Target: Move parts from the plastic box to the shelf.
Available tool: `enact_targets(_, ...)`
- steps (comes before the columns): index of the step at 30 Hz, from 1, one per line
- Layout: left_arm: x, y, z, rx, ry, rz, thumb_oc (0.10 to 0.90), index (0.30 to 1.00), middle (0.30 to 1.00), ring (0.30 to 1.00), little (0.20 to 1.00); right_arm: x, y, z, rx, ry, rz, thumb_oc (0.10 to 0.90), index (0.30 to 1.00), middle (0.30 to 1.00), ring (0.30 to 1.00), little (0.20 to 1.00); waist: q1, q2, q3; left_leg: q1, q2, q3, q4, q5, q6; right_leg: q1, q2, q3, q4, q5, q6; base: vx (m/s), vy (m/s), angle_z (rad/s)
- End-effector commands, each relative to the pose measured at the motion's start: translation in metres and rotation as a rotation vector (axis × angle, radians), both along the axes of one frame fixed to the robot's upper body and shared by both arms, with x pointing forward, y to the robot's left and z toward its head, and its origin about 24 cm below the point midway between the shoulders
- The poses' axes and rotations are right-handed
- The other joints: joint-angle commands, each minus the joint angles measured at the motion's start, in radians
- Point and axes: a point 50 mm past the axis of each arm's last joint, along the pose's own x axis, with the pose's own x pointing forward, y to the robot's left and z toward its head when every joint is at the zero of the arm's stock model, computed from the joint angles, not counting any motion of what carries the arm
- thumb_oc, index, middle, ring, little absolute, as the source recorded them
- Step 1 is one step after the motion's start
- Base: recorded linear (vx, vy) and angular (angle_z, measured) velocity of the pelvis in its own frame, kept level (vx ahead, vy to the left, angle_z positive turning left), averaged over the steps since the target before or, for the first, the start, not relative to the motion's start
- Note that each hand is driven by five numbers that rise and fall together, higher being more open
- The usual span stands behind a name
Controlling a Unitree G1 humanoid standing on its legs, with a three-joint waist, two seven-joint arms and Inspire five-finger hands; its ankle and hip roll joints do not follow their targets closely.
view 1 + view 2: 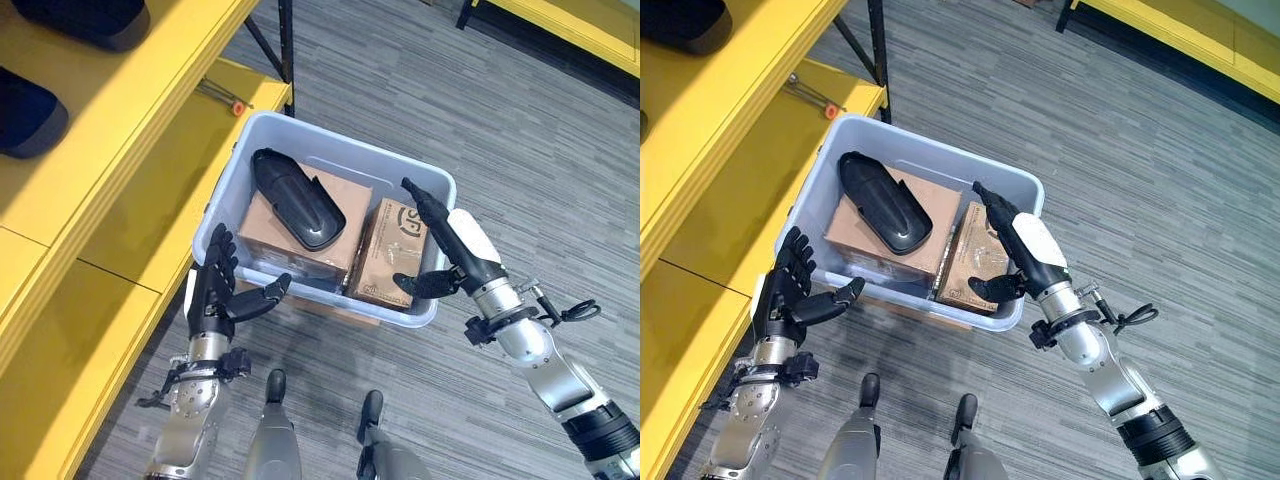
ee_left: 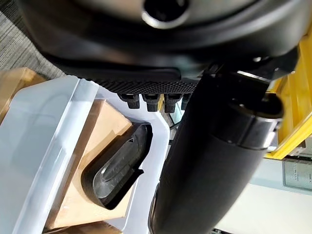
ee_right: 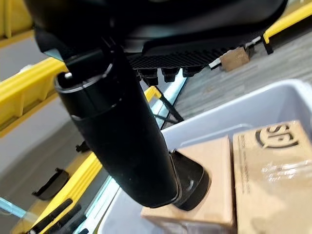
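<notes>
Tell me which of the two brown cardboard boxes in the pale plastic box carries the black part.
The larger brown cardboard box nearer the yellow shelf; the black part lies on it.

Head cams looking down, wrist cams riding right up close

Both eye views are looking steeply down from the head at the plastic box [image 1: 325, 225] above the grey floor [image 1: 520, 130], with the yellow shelf [image 1: 120, 150] running along the left; they're sharing nearly the whole scene, just slightly offset. Each wrist cam is peering along its own hand, left hand [image 2: 204, 161] and right hand [image 3: 122, 136], very near, and both are catching the box's inside.
</notes>
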Motion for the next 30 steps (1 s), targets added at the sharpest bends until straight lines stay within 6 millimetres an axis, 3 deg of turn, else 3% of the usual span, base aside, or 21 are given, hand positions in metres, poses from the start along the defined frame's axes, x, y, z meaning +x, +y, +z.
enact_targets(1,0.009,-0.011,0.058,0.100,-0.294,-0.096,0.900,1.000,1.000,1.000,1.000,-0.001,0.014,0.046,0.060,-0.223,0.087,0.900,1.000,1.000,1.000,1.000,0.007,-0.019,-0.043,-0.072,-0.040,-0.036,0.128,-0.093,0.072,0.134,-0.156,0.013,0.184,0.084,0.087,0.05,0.324,0.25)
enact_targets(4,0.012,-0.012,0.062,0.118,-0.307,-0.113,0.900,1.000,1.000,1.000,1.000,0.001,0.021,0.048,0.069,-0.223,0.105,0.900,1.000,1.000,1.000,1.000,-0.009,0.008,-0.028,-0.020,-0.058,-0.031,0.099,-0.095,0.100,0.049,-0.153,0.041,0.317,0.156,0.067,0.03,0.320,0.08)
enact_targets(7,0.012,-0.010,0.062,0.137,-0.306,-0.112,0.900,1.000,1.000,1.000,1.000,0.005,0.027,0.048,0.080,-0.213,0.121,0.900,1.000,1.000,1.000,1.000,-0.023,0.033,0.000,0.051,-0.067,-0.010,0.066,-0.101,0.114,-0.036,-0.091,0.025,0.395,0.085,0.052,0.06,0.237,-0.18)
enact_targets(8,0.013,-0.009,0.060,0.137,-0.298,-0.103,0.900,1.000,1.000,1.000,1.000,0.005,0.027,0.048,0.077,-0.210,0.125,0.900,1.000,1.000,1.000,1.000,-0.032,0.039,0.006,0.082,-0.067,-0.006,0.045,-0.102,0.113,-0.066,-0.054,0.024,0.384,0.030,0.040,0.10,0.141,-0.22)
enact_targets(10,0.012,-0.005,0.057,0.134,-0.283,-0.080,0.900,1.000,1.000,1.000,1.000,0.006,0.029,0.050,0.076,-0.214,0.133,0.900,1.000,1.000,1.000,1.000,-0.036,0.040,0.007,0.124,-0.073,0.019,0.018,-0.109,0.107,-0.084,-0.041,-0.029,0.300,-0.019,0.030,0.13,0.064,-0.11)
enact_targets(12,0.009,-0.003,0.054,0.128,-0.274,-0.063,0.900,1.000,1.000,1.000,1.000,0.007,0.031,0.050,0.089,-0.210,0.144,0.900,1.000,1.000,1.000,1.000,-0.045,0.036,0.002,0.165,-0.074,0.034,-0.009,-0.114,0.096,-0.079,-0.027,-0.047,0.182,0.001,0.040,0.14,-0.020,-0.22)
enact_targets(15,0.007,-0.001,0.050,0.102,-0.260,-0.051,0.900,1.000,1.000,1.000,1.000,0.005,0.031,0.051,0.090,-0.210,0.146,0.900,1.000,1.000,1.000,1.000,-0.050,0.030,-0.010,0.202,-0.070,0.032,-0.025,-0.118,0.081,-0.067,-0.016,-0.005,0.093,0.034,0.054,0.14,-0.075,-0.21)
enact_targets(17,0.006,-0.004,0.045,0.099,-0.242,-0.056,0.900,1.000,1.000,1.000,1.000,0.003,0.026,0.045,0.082,-0.192,0.130,0.900,1.000,1.000,1.000,1.000,-0.051,0.026,-0.031,0.216,-0.075,0.038,-0.044,-0.116,0.079,-0.034,-0.017,-0.008,0.070,0.042,0.052,0.12,-0.064,0.21)
enact_targets(18,0.005,-0.006,0.042,0.086,-0.235,-0.062,0.900,1.000,1.000,1.000,1.000,0.001,0.023,0.045,0.077,-0.194,0.125,0.900,1.000,1.000,1.000,1.000,-0.064,0.029,-0.039,0.224,-0.067,0.026,-0.062,-0.110,0.073,-0.017,0.003,0.022,0.063,0.037,0.046,0.08,-0.063,0.34)
enact_targets(21,0.003,-0.008,0.039,0.071,-0.219,-0.070,0.900,1.000,1.000,1.000,1.000,-0.002,0.016,0.044,0.079,-0.191,0.110,0.900,1.000,1.000,1.000,1.000,-0.071,0.027,-0.066,0.232,-0.059,0.024,-0.089,-0.092,0.063,-0.001,0.007,-0.003,0.050,0.037,0.040,0.12,-0.137,0.16)
enact_targets(30,0.004,-0.009,0.036,0.069,-0.203,-0.090,0.900,1.000,1.000,1.000,1.000,-0.008,0.001,0.043,0.099,-0.187,0.071,0.900,1.000,1.000,1.000,1.000,-0.100,0.045,-0.102,0.258,0.001,0.005,-0.092,-0.083,0.019,0.031,0.044,-0.023,0.086,-0.035,0.006,0.08,-0.135,0.07)
